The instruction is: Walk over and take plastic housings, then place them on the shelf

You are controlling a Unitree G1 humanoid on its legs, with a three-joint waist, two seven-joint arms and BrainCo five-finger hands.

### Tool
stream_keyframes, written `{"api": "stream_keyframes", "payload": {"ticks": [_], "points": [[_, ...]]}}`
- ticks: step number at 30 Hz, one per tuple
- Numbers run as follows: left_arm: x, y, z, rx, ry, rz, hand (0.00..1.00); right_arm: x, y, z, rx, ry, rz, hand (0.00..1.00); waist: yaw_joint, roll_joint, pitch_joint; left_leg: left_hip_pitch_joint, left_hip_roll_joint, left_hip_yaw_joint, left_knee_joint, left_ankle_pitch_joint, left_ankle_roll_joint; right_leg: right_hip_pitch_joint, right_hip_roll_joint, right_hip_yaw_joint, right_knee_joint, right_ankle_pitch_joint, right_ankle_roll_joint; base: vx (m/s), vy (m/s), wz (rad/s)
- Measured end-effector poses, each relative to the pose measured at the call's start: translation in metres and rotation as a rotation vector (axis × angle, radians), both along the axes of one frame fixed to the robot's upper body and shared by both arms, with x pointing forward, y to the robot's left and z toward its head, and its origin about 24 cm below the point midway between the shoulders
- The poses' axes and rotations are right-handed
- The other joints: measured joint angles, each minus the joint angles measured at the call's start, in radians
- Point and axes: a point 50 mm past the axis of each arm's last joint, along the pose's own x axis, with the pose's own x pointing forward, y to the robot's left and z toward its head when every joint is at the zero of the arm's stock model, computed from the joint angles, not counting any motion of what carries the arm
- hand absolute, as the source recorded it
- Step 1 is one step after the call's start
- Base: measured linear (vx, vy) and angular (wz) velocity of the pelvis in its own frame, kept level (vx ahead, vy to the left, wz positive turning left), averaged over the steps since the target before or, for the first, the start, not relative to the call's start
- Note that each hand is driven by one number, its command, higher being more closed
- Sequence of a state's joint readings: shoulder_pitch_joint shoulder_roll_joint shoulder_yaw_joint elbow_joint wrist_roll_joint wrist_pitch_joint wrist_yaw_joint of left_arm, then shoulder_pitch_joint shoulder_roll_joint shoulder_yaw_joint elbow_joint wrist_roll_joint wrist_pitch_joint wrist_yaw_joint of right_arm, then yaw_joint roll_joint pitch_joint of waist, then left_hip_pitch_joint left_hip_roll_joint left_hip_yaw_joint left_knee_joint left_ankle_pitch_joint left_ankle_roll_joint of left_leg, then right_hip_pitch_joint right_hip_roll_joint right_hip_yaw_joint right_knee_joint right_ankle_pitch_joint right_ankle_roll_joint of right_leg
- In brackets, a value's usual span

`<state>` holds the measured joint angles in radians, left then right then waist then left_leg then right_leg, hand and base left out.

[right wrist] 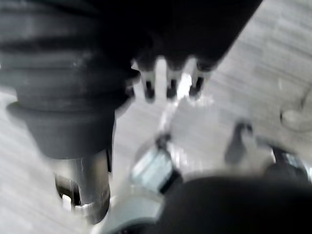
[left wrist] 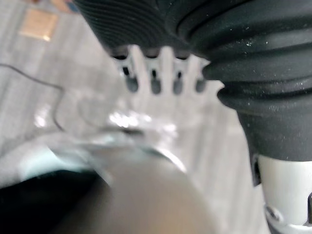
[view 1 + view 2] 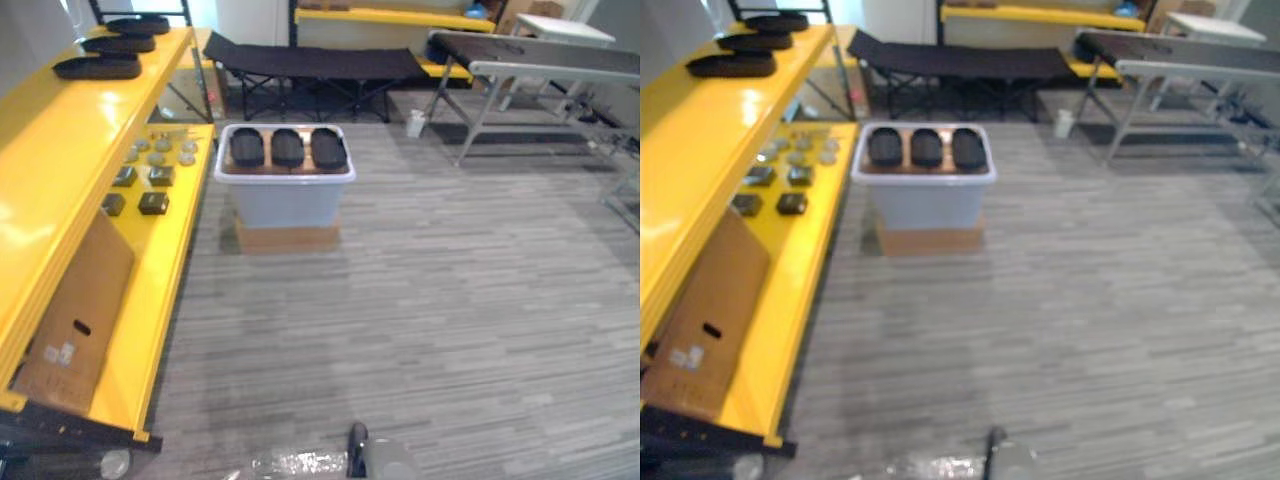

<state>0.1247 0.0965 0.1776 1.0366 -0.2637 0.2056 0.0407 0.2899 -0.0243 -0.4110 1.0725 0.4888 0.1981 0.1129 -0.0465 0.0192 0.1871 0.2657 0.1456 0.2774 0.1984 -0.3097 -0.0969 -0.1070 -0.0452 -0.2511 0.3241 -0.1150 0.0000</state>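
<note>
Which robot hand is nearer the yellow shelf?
Left, probably. The shelf runs along the robot's left; the left robot hand hangs over floor on that side, the right robot hand on the far side.

A: Shelf on the left, what's on it?
B: Yellow shelf (image 3: 60, 150), two levels. The top one has three black plastic housings (image 3: 98, 66) in a row at the far end. The lower one has pale round parts (image 3: 160, 150), dark square blocks (image 3: 153, 203) nearer, and a cardboard sheet (image 3: 75, 320) leaning at the near end.
A: Floor?
B: Grey striped floor (image 3: 420, 300). A cardboard box (image 3: 287, 238) sits on it just beside the shelf. A white bin (image 3: 285, 195) on the box holds three black housings (image 3: 287, 147).
</note>
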Motion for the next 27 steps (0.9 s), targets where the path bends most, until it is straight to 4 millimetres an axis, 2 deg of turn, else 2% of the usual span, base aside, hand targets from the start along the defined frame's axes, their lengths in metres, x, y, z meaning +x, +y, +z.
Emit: {"api": "stream_keyframes", "payload": {"ticks": [1,2,4,5,6,7,8,9,10,11,12,13,14,15,17,18,19,20,21,22,23,25,26,27], "points": [[0.003,0.002,0.001,-0.005,-0.028,0.052,0.0,-0.002,0.001,0.0,-0.001,0.011,0.014,0.0,0.005,-0.012,-0.007,-0.052,0.029,-0.004,0.158,0.012,-0.02,0.029,0.008,-0.001,-0.006,-0.016,-0.015,0.41,-0.257,0.08],[0.003,0.003,0.002,-0.008,-0.036,0.077,0.0,-0.004,-0.001,0.0,-0.007,0.015,0.037,0.0,0.008,-0.009,-0.016,-0.137,0.08,-0.018,0.372,0.038,-0.021,0.076,0.025,-0.001,-0.04,-0.029,-0.023,0.49,-0.299,0.04],[0.001,0.006,0.002,-0.003,-0.033,0.104,0.0,-0.001,-0.004,0.001,-0.007,0.001,0.1,0.0,0.011,-0.007,-0.01,-0.254,0.148,0.001,0.641,0.031,-0.018,0.176,0.053,-0.001,-0.119,-0.026,-0.031,0.43,-0.191,-0.01],[0.001,0.009,0.003,-0.001,-0.035,0.114,0.0,0.0,-0.003,0.001,-0.008,-0.002,0.109,0.0,0.013,-0.017,-0.005,-0.274,0.148,0.002,0.666,0.026,-0.01,0.212,0.052,0.0,-0.14,-0.024,-0.032,0.41,-0.121,-0.03],[0.001,0.012,0.003,0.006,-0.039,0.115,0.0,0.0,-0.002,0.0,-0.005,0.002,0.127,0.0,0.02,-0.025,0.004,-0.311,0.121,0.003,0.648,0.014,-0.009,0.267,0.043,0.001,-0.173,-0.021,-0.036,0.44,-0.086,-0.05],[0.004,0.012,0.004,0.008,-0.054,0.111,0.0,0.0,-0.004,0.0,-0.013,0.003,0.13,0.0,0.036,-0.038,0.01,-0.353,0.069,0.003,0.562,0.007,-0.01,0.299,0.025,0.002,-0.191,-0.022,-0.036,0.3,-0.019,-0.09],[0.005,0.011,0.004,0.007,-0.058,0.108,0.0,0.004,-0.007,0.0,-0.04,0.005,0.121,0.0,0.04,-0.035,0.012,-0.374,0.042,0.0,0.5,0.009,-0.011,0.309,0.017,0.003,-0.202,-0.021,-0.036,0.25,0.073,-0.24],[0.004,0.005,0.003,-0.001,-0.055,0.083,0.0,0.021,-0.017,0.001,-0.096,-0.019,0.118,0.0,0.042,-0.015,0.02,-0.416,-0.015,-0.004,0.341,0.031,-0.009,0.324,0.002,0.007,-0.22,-0.031,-0.022,0.25,0.157,-0.45],[0.004,-0.002,0.002,-0.017,-0.054,0.065,0.0,0.042,-0.033,0.005,-0.163,-0.072,0.13,0.0,0.047,0.019,0.036,-0.445,-0.055,-0.014,0.163,0.115,0.001,0.341,-0.007,0.013,-0.239,-0.056,0.01,0.25,0.192,-0.51],[0.003,-0.008,0.0,-0.033,-0.05,0.073,0.0,0.055,-0.041,0.008,-0.197,-0.109,0.137,0.0,0.05,0.047,0.055,-0.444,-0.062,-0.024,0.115,0.208,0.031,0.357,-0.004,0.022,-0.25,-0.059,0.018,0.28,0.241,-0.61],[-0.006,-0.017,-0.002,-0.052,-0.026,0.071,0.0,0.073,-0.048,0.012,-0.238,-0.168,0.163,0.0,0.065,0.069,0.062,-0.413,-0.086,-0.012,0.078,0.27,0.092,0.384,-0.01,0.058,-0.263,-0.071,0.031,0.34,0.265,-0.23],[-0.008,-0.015,-0.002,-0.04,-0.017,0.053,0.0,0.089,-0.042,0.015,-0.241,-0.222,0.199,0.0,0.063,0.06,0.06,-0.406,-0.115,-0.003,0.065,0.254,0.115,0.392,-0.036,0.062,-0.266,-0.07,0.031,0.36,0.253,-0.09],[-0.006,-0.015,-0.002,-0.037,-0.021,0.044,0.0,0.097,-0.039,0.016,-0.243,-0.249,0.211,0.0,0.066,0.057,0.062,-0.405,-0.126,-0.001,0.07,0.243,0.133,0.392,-0.045,0.064,-0.265,-0.067,0.035,0.35,0.211,0.26],[-0.005,-0.012,-0.001,-0.028,-0.025,0.037,0.0,0.109,-0.032,0.017,-0.236,-0.294,0.231,0.0,0.077,0.053,0.064,-0.406,-0.139,0.005,0.08,0.231,0.151,0.393,-0.058,0.064,-0.26,-0.037,0.061,0.24,0.134,0.2],[-0.006,-0.009,-0.001,-0.017,-0.026,0.035,0.0,0.118,-0.023,0.018,-0.208,-0.335,0.221,0.0,0.092,0.041,0.062,-0.389,-0.148,0.007,0.082,0.197,0.161,0.404,-0.064,0.064,-0.231,-0.015,0.05,0.27,0.142,0.17],[-0.006,-0.006,-0.001,-0.006,-0.028,0.033,0.0,0.119,-0.019,0.017,-0.202,-0.341,0.221,0.0,0.091,0.027,0.059,-0.357,-0.159,0.006,0.066,0.178,0.174,0.385,-0.076,0.067,-0.148,-0.016,0.052,0.26,0.124,0.07],[-0.007,-0.005,-0.001,-0.003,-0.022,0.031,0.0,0.118,-0.019,0.017,-0.201,-0.338,0.22,0.0,0.089,0.023,0.057,-0.332,-0.16,0.005,0.045,0.172,0.183,0.357,-0.083,0.071,-0.062,-0.023,0.063,0.38,0.141,-0.07],[-0.007,0.001,0.0,0.027,-0.014,-0.013,0.0,0.113,-0.015,0.015,-0.188,-0.322,0.215,0.0,0.084,-0.002,0.046,-0.257,-0.183,-0.001,-0.022,0.175,0.178,0.178,-0.144,0.087,0.322,-0.013,0.211,0.34,0.106,-0.04],[-0.004,0.004,0.0,0.041,-0.015,-0.031,0.0,0.109,-0.013,0.013,-0.181,-0.312,0.209,0.0,0.08,-0.016,0.051,-0.234,-0.191,-0.009,-0.034,0.175,0.18,0.125,-0.158,0.092,0.431,-0.025,0.226,0.4,0.088,0.12],[-0.002,0.008,0.001,0.063,-0.014,-0.053,0.0,0.109,-0.012,0.013,-0.186,-0.323,0.192,0.0,0.072,-0.033,0.057,-0.198,-0.197,-0.018,-0.051,0.178,0.183,0.075,-0.172,0.084,0.533,-0.061,0.209,0.25,0.016,0.37],[0.003,0.013,0.003,0.086,-0.02,-0.079,0.0,0.106,-0.012,0.012,-0.178,-0.315,0.22,0.0,0.059,-0.043,0.06,-0.15,-0.198,-0.03,-0.066,0.175,0.176,0.033,-0.172,0.052,0.546,-0.116,0.177,0.3,0.005,0.43],[0.018,0.014,0.006,0.094,-0.055,-0.082,0.0,0.095,-0.011,0.01,-0.164,-0.289,0.221,0.0,0.055,-0.053,0.061,-0.102,-0.189,-0.06,-0.088,0.168,0.165,0.021,-0.145,0.018,0.422,-0.148,0.146,0.26,-0.027,0.49],[0.031,0.013,0.008,0.095,-0.088,-0.091,0.0,0.087,-0.011,0.008,-0.161,-0.268,0.22,0.0,0.049,-0.052,0.061,-0.086,-0.182,-0.087,-0.096,0.16,0.156,0.01,-0.127,0.009,0.308,-0.154,0.13,0.29,-0.083,0.8],[0.048,0.01,0.012,0.094,-0.135,-0.112,0.0,0.078,-0.011,0.007,-0.158,-0.243,0.214,0.0,0.04,-0.049,0.063,-0.072,-0.176,-0.123,-0.108,0.149,0.148,-0.018,-0.111,0.01,0.173,-0.143,0.132,0.29,-0.095,0.83]]}}
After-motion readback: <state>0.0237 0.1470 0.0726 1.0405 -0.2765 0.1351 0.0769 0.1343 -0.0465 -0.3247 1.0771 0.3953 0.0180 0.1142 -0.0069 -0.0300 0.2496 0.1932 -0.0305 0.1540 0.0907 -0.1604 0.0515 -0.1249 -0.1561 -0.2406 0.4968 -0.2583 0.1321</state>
